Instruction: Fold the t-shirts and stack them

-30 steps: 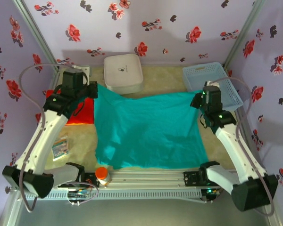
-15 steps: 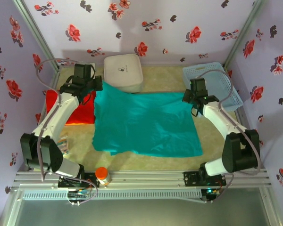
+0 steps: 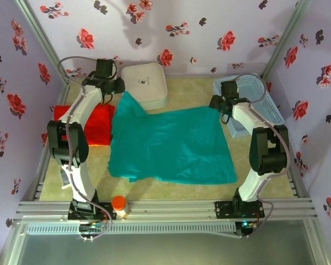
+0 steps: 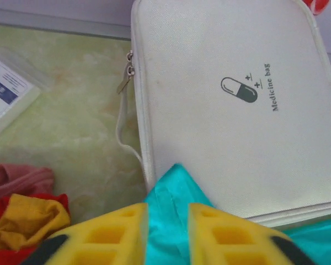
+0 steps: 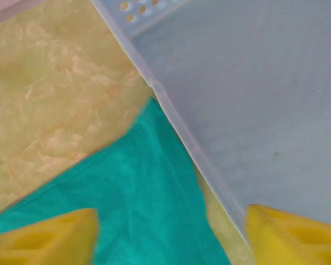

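Showing the counter (image 3: 193, 91) from above, the top external view has the teal t-shirt (image 3: 171, 146) spread across the centre. Its far-left corner is drawn up into a peak at the left gripper (image 3: 120, 88), just beside the white medicine bag (image 3: 145, 83) at the far edge. The red t-shirt (image 3: 96, 126) lies folded on the left, just beside the teal one. The right gripper (image 3: 216, 104) is at the teal garment's far-right corner, next to the light-blue basket (image 3: 254, 94). In the left wrist view, the left gripper (image 4: 168, 237) has its yellow fingers (image 4: 107, 237) narrowly parted, with a fold of the teal t-shirt (image 4: 168, 193) filling the gap. Whether the cloth is clamped cannot be told. The fold's tip overlaps the near edge of the medicine bag (image 4: 226, 138). In the right wrist view, the right gripper (image 5: 171, 243) is spread wide, its fingers (image 5: 44, 237) clear of the cloth. The teal t-shirt (image 5: 143, 193) lies flat beneath it, with the corner touching the basket (image 5: 254, 83) rim.
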Action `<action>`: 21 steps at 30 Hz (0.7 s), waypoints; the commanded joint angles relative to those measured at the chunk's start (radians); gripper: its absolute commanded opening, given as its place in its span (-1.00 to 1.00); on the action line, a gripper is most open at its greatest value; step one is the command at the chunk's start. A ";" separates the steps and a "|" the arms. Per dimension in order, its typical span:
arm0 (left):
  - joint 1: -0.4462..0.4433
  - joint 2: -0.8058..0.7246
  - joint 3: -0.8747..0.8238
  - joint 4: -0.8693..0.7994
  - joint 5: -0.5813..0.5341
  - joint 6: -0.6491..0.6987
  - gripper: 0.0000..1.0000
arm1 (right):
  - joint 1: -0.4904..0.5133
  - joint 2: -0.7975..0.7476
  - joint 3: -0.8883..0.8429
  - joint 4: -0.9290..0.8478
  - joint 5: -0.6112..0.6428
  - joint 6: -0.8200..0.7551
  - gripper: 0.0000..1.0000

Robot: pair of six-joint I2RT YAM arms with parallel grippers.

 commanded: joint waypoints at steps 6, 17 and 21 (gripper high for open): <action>0.003 -0.244 -0.197 -0.115 0.039 -0.045 0.33 | 0.045 -0.228 -0.094 -0.129 -0.077 -0.019 0.84; -0.163 -0.582 -0.671 -0.119 0.075 -0.229 0.33 | 0.119 -0.463 -0.397 -0.167 -0.215 0.089 0.84; -0.256 -0.550 -0.755 -0.040 0.076 -0.301 0.32 | 0.123 -0.369 -0.412 -0.136 -0.257 0.105 0.81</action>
